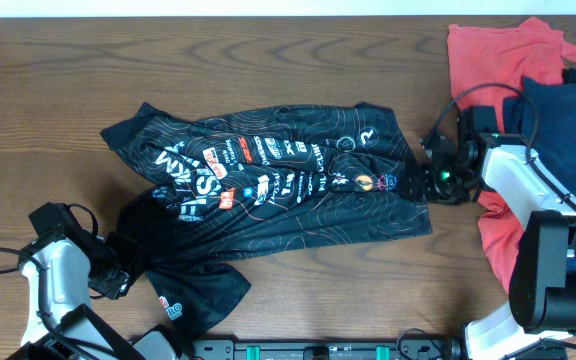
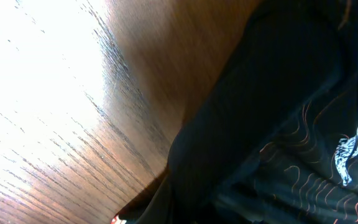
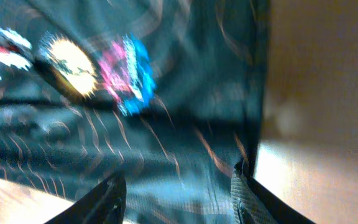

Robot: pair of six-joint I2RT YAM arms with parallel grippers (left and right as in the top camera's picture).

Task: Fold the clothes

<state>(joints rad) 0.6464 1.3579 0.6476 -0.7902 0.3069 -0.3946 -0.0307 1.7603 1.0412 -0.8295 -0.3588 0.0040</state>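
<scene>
The black jersey (image 1: 288, 190) with orange-and-white contour lines and sponsor logos lies rumpled across the middle of the table. My left gripper (image 1: 116, 278) is at its lower left corner, where the cloth bunches toward it. In the left wrist view dark jersey cloth (image 2: 278, 124) fills the right side and hides the fingers. The gripper looks shut on the cloth. My right gripper (image 1: 430, 183) is at the jersey's right edge. In the right wrist view its fingers (image 3: 179, 199) are partly open over the jersey (image 3: 166, 93), the right finger at the cloth's edge.
A coral-red garment (image 1: 503, 55) lies at the back right with a navy-blue garment (image 1: 568, 120) on top of it, right behind my right arm. Bare wooden table (image 1: 48, 80) shows to the left and behind the jersey.
</scene>
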